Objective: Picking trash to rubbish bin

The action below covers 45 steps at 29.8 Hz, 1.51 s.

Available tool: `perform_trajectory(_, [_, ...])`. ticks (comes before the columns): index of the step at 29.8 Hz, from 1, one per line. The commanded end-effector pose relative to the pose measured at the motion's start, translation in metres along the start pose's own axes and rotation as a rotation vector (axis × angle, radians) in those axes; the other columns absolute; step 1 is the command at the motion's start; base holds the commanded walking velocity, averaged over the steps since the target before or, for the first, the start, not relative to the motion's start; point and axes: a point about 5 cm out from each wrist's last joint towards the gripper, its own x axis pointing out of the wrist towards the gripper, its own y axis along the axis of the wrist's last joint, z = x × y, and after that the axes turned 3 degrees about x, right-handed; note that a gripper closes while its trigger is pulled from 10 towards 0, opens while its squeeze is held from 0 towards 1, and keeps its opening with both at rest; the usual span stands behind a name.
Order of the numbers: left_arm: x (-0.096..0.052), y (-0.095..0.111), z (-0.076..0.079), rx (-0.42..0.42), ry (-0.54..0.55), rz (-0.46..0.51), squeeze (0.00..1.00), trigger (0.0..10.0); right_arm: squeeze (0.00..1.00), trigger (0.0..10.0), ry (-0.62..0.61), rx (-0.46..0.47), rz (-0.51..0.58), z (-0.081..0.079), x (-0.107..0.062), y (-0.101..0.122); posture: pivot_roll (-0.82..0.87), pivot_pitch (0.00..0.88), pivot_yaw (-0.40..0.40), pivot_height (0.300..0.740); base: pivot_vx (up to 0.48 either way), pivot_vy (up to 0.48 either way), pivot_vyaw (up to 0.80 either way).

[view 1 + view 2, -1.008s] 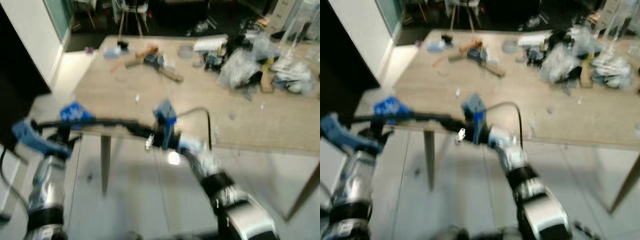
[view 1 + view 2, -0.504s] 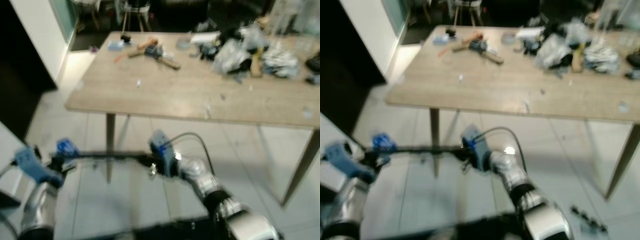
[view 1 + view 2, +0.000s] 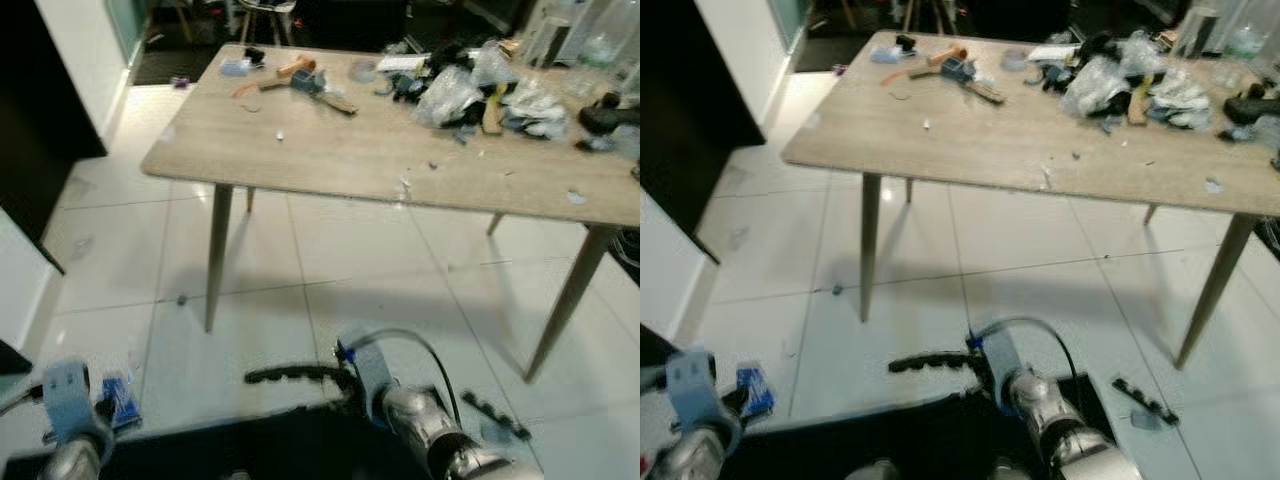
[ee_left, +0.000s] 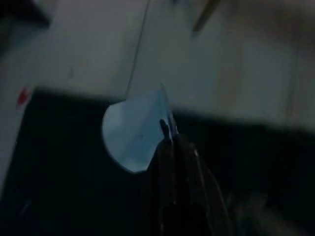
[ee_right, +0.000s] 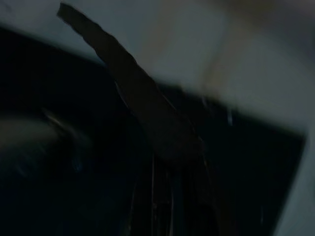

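While the left hand [image 4: 170, 142] pinches pale-blue trash [image 4: 135, 135] — bin below.

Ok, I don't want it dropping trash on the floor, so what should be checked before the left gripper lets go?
1. Trash held: ok. The left gripper pinches a pale blue scrap at its tips.
2. Scrap over the black bin: ok. The left wrist view shows dark under most of it.
3. Right gripper out of the drop path: ok. It lies across the bin's far edge.
4. Right gripper empty: cannot tell, its wrist view is too dark.
5. Table cleared: not ok. Plastic wrappers lie there.
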Motion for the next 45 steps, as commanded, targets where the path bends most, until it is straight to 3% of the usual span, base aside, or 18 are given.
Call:
perform_trajectory(1, [-0.003, -0.015, 0.0, 0.074, 0.022, -0.083, 0.0, 10.0, 0.0, 10.0, -0.045, 0.029, -0.107, 0.002, -0.004, -0.027, 0.04, 0.041, 0.033, 0.74, -0.33, 0.0, 0.0])
perform_trajectory(3, [-0.012, -0.042, 0.001, 0.148, 0.04, -0.203, 0.0, 10.0, 0.0, 10.0, -0.081, 0.035, -0.213, 0.003, -0.013, -0.058, 0.04, 0.041, 0.033, 0.74, -0.334, 0.0, 0.0])
perform_trajectory(4, [-0.012, -0.042, 0.001, 0.148, 0.04, -0.203, 0.0, 10.0, 0.0, 10.0, -0.081, 0.035, -0.213, 0.003, -0.013, -0.058, 0.04, 0.041, 0.033, 0.74, -0.334, 0.0, 0.0])
perform_trajectory(6, [-0.022, -0.067, 0.004, 0.209, 0.05, -0.314, 0.0, 10.0, 0.0, 10.0, -0.089, -0.006, -0.319, 0.002, -0.022, -0.087, 0.04, 0.037, 0.035, 0.74, -0.276, 0.0, 0.0])
perform_trajectory(11, [-0.034, -0.091, 0.008, 0.255, 0.048, -0.413, 0.0, 10.0, 0.0, 10.0, -0.09, -0.072, -0.4, 0.0, -0.028, -0.104, 0.04, 0.039, 0.04, 0.74, -0.049, 0.0, 0.0])
perform_trajectory(14, [-0.048, -0.116, 0.016, 0.354, 0.021, -0.519, 0.0, 10.0, 0.0, 10.0, -0.104, -0.12, -0.409, 0.002, -0.027, -0.102, 0.03, 0.04, 0.045, 0.74, 0.0, 0.0, -0.79])
perform_trajectory(15, [-0.048, -0.116, 0.016, 0.354, 0.021, -0.519, 0.0, 10.0, 0.0, 10.0, -0.104, -0.12, -0.409, 0.002, -0.027, -0.102, 0.03, 0.04, 0.045, 0.74, 0.0, 0.0, -0.79])
perform_trajectory(16, [-0.051, -0.122, 0.02, 0.42, -0.004, -0.545, 0.0, 10.0, 0.0, 10.0, -0.106, -0.154, -0.409, 0.003, -0.026, -0.098, 0.04, 0.035, 0.043, 0.74, 0.0, 0.0, -0.79])
perform_trajectory(22, [-0.05, -0.122, 0.026, 0.469, -0.028, -0.553, 0.0, 10.0, 0.0, 10.0, -0.11, -0.186, -0.402, 0.008, -0.025, -0.091, 0.05, 0.03, 0.033, 0.74, 0.0, 0.0, -0.79])
perform_trajectory(26, [-0.047, -0.12, 0.035, 0.545, -0.074, -0.566, 0.0, 10.0, 0.0, 10.0, -0.115, -0.232, -0.393, 0.013, -0.023, -0.082, 0.06, 0.025, 0.031, 0.74, 0.0, 0.0, -0.79])
perform_trajectory(37, [-0.047, -0.122, 0.041, 0.575, -0.098, -0.581, 0.0, 10.0, 0.0, 10.0, -0.093, -0.26, -0.406, 0.004, -0.022, -0.088, 0.06, 0.021, 0.034, 0.74, 0.0, 0.0, -0.79])
perform_trajectory(43, [-0.047, -0.123, 0.043, 0.599, -0.111, -0.586, 0.0, 10.0, 0.0, 10.0, -0.088, -0.276, -0.426, 0.006, -0.026, -0.095, 0.07, 0.024, 0.035, 0.74, 0.0, 0.0, -0.79])
perform_trajectory(45, [-0.046, -0.121, 0.041, 0.571, -0.078, -0.571, 0.0, 10.0, 0.0, 10.0, -0.096, -0.303, -0.434, 0.011, -0.028, -0.096, 0.06, 0.027, 0.033, 0.74, 0.0, 0.0, -0.79])
